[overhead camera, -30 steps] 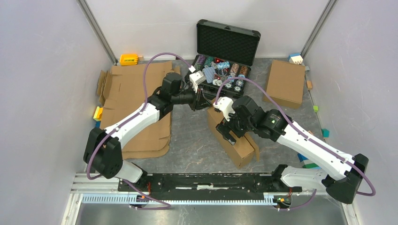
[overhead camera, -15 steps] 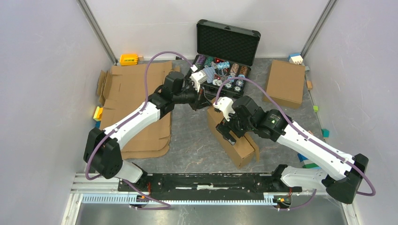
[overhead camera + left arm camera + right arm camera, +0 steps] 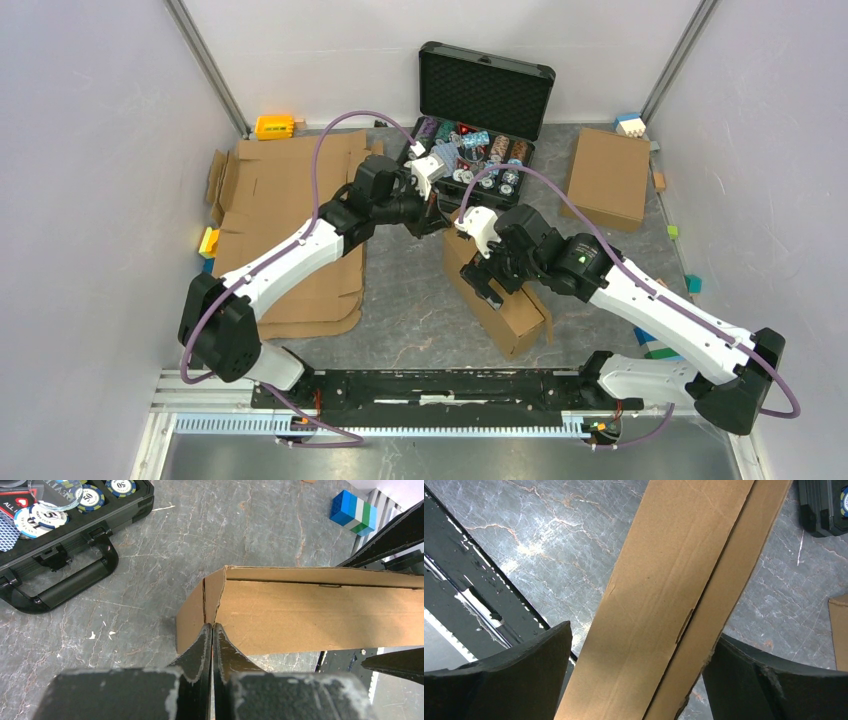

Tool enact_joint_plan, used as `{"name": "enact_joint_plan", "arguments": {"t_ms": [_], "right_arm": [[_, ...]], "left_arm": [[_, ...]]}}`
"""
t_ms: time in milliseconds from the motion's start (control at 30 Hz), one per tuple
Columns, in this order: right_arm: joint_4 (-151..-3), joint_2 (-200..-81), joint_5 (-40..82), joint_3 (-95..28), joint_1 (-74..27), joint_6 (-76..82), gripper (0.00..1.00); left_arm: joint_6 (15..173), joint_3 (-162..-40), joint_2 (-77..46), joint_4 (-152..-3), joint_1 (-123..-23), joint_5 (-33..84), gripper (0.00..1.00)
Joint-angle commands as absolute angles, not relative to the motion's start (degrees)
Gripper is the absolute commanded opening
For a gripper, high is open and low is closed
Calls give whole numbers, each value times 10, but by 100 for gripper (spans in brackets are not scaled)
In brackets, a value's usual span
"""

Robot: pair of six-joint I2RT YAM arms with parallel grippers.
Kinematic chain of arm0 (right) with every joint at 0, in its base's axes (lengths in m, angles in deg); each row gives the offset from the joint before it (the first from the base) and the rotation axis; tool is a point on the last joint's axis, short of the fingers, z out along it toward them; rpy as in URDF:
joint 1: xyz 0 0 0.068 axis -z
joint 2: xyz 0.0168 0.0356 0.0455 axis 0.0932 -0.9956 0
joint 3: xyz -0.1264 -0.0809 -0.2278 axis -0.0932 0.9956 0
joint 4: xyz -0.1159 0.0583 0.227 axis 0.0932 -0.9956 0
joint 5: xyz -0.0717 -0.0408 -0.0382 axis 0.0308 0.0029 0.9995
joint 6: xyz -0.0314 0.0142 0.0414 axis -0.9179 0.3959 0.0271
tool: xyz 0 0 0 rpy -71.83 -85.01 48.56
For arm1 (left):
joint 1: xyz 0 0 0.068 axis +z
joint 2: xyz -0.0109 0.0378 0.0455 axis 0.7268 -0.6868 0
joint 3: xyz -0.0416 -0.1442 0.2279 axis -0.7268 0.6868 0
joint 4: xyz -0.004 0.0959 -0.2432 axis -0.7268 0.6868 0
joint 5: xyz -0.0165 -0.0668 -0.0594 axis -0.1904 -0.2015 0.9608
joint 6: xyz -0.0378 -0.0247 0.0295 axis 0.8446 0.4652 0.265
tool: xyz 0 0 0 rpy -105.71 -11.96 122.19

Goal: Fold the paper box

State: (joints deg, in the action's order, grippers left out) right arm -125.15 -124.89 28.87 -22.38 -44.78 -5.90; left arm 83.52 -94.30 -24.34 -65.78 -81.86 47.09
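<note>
A: Where is the box (image 3: 515,318)?
B: Centre of the top view, on the bench (image 3: 410,300); it runs slantwise from just below the case (image 3: 470,160) toward the lower right.
A: And the left tool (image 3: 210,630)?
B: Pressed together, no gap; in its own view the tips meet at the foot of the box's near corner, mid-frame; whether any card is pinched between them I cannot tell.
A: The right tool (image 3: 639,680)?
B: Wide; its fingers (image 3: 524,675) sit at the lower left and lower right of its view; the box passes between them.
A: What else shows?
B: Flat card (image 3: 290,230) lies at the left of the top view; the case's handle sits at the upper left of the left wrist view.
</note>
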Motion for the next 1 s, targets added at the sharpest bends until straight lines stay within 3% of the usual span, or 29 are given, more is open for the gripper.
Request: {"name": "enact_joint_plan", "arguments": {"t_ms": [0, 367, 700, 867, 967], "right_arm": [[-1258, -1247, 308, -227, -447, -63, 97], [-1285, -1221, 336, -260, -446, -40, 98], [-1306, -1184, 246, -192, -448, -34, 98], [-1295, -1195, 280, -174, -448, -50, 98], [-1272, -1212, 283, -179, -448, -55, 88]], "left_arm": [[802, -926, -241, -621, -822, 444, 2], [848, -919, -231, -624, -833, 401, 2], [913, -903, -186, -629, -852, 359, 2], [935, -890, -152, -621, -865, 324, 2], [944, -881, -139, -620, -867, 313, 2]]}}
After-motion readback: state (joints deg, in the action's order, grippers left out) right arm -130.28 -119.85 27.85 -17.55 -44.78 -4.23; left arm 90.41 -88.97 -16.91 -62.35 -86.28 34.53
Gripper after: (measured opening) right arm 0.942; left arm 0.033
